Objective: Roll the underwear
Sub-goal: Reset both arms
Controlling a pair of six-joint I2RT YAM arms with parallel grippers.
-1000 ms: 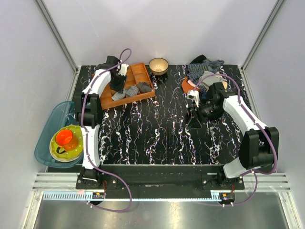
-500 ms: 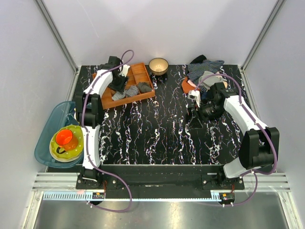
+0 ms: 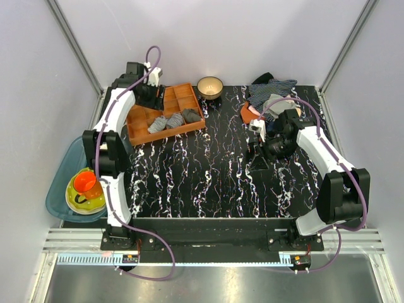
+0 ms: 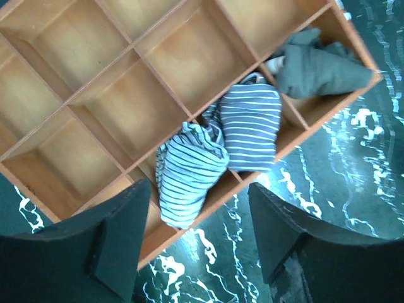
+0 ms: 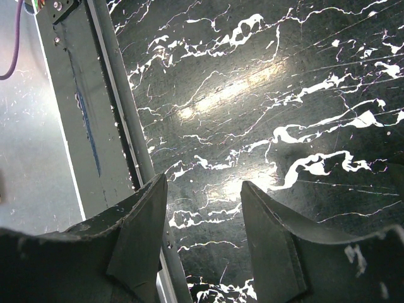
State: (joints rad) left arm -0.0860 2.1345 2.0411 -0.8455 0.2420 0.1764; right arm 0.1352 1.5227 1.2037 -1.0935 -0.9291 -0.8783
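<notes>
Pale grey-striped underwear (image 4: 189, 173), navy-striped roll (image 4: 251, 129), brown tray (image 4: 95, 120), black-marbled table (image 3: 208, 180).

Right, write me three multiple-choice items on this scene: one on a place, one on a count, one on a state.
1. Where in the wooden tray is the underwear?
A) far row
B) near row
C) a far corner
2. How many cloth rolls does the tray hold?
A) one
B) three
C) five
3. The left gripper is:
A) open and empty
B) shut on the underwear
C) out of view

Answers:
1 B: it sits in the row nearest the arms, beside the navy striped roll.
2 B: those two plus a grey roll.
3 A: its fingers stand apart above the tray, holding nothing.
</notes>
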